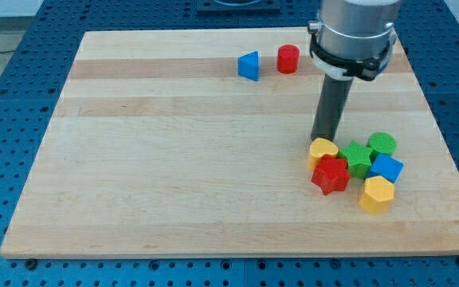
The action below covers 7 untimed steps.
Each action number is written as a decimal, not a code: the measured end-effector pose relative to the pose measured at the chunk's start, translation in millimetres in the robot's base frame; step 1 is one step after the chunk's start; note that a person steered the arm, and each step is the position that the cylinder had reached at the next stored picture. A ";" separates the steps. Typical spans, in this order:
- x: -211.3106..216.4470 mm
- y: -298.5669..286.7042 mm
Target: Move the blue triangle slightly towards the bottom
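My tip [322, 140] – beside yellow heart [323, 149]

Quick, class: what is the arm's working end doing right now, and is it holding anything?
My tip: a bare rod, no jaws, holding nothing; it sits at the yellow heart, far from the blue triangle.

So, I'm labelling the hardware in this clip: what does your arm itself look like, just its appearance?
A wide silver-grey metal cylinder ringed at its base by a black clamp band, and below it a straight dark rod, round and plain. My tip is the rod's blunt lower end. No cables, markings or pincer show.
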State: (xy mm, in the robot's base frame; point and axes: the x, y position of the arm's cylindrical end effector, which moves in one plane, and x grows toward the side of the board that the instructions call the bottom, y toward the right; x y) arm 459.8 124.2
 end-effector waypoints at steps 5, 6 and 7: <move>-146.4 -161.6; -181.2 -138.4; -180.3 -90.1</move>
State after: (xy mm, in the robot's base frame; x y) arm 279.5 34.0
